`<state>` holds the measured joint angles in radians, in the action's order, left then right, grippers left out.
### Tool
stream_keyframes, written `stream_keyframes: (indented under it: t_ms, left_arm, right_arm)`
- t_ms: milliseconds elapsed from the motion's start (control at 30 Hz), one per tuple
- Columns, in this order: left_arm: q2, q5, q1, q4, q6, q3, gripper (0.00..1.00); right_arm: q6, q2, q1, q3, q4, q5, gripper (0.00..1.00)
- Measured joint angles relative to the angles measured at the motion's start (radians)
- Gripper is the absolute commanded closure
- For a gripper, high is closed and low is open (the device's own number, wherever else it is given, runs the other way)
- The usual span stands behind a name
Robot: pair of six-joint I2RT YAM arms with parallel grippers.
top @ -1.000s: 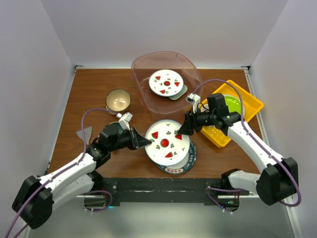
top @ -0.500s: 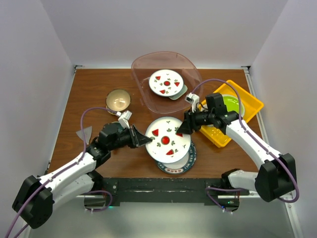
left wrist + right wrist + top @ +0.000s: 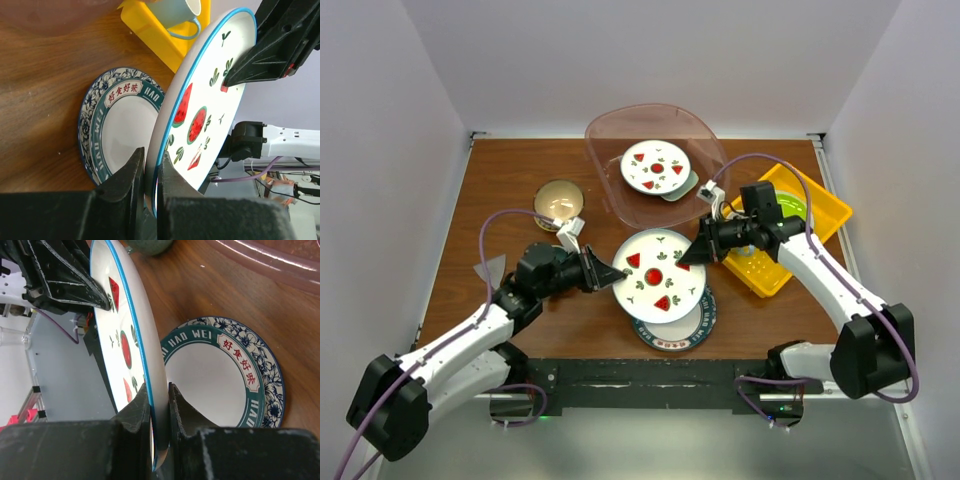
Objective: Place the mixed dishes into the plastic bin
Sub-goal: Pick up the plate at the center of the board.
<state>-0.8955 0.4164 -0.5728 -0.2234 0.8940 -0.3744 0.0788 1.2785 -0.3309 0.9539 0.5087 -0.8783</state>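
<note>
The raised plate [image 3: 658, 275] is white, blue-rimmed, with red watermelon wedges and green sprigs, and so is the plate [image 3: 656, 166] in the pinkish translucent plastic bin [image 3: 603, 170]. The flat plate [image 3: 217, 371] has a blue floral border and a teal band with white lettering and red characters. The tray [image 3: 832, 212] is yellow.

Seen from above, the bin [image 3: 650, 108] sits at the table's twelve o'clock with a plate [image 3: 656, 166] in it, a bowl [image 3: 559, 201] at ten, a tray [image 3: 825, 205] at two, and at centre a raised plate [image 3: 658, 275] over a lower plate [image 3: 680, 338], pinched by the left gripper [image 3: 618, 277] at its nine and the right gripper [image 3: 688, 257] at its two.
</note>
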Motion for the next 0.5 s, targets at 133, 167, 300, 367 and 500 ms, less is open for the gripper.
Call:
stream_keyframes:
  t_ms: [133,167,300,367,500]
  left_arm:
    - [-0.005,0.001,0.006,0.015,-0.027,-0.045,0.68]
    - [-0.006,0.000,0.007,0.020,-0.035,-0.057,0.51]
    - [-0.023,-0.014,0.011,0.044,-0.048,-0.132,0.24]
    - [-0.026,-0.019,0.011,0.058,-0.068,-0.174,0.15]
    - [-0.026,-0.068,0.014,0.193,-0.154,-0.293,0.08]
  right_arm:
    - [-0.002,0.006,0.021,0.034,0.008,-0.024,1.00]
    - [-0.002,0.006,0.027,0.043,0.008,-0.031,1.00]
    - [0.013,0.020,0.031,0.089,0.001,-0.038,1.00]
    - [0.026,0.039,0.033,0.120,-0.005,-0.041,1.00]
    - [0.061,0.071,0.044,0.176,-0.020,-0.053,1.00]
